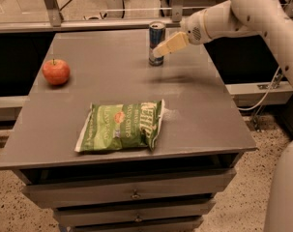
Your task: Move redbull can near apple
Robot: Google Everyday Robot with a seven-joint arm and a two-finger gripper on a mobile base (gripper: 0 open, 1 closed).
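The redbull can [155,41] stands upright at the far middle of the grey table [204,115]. It is blue and silver with a silver top. The apple [56,71] is red-orange with a short stem and sits near the table's left edge, far from the can. My gripper [161,50] reaches in from the right on a white arm. Its cream fingertips [166,46] overlap the can's right side below mid height. The can rests on the table.
A flat green chip bag [122,126] lies in the front middle of the table. The table tops a drawer unit [131,195]. A rail and metal posts [49,6] run behind the far edge. A cable [262,98] hangs at the right.
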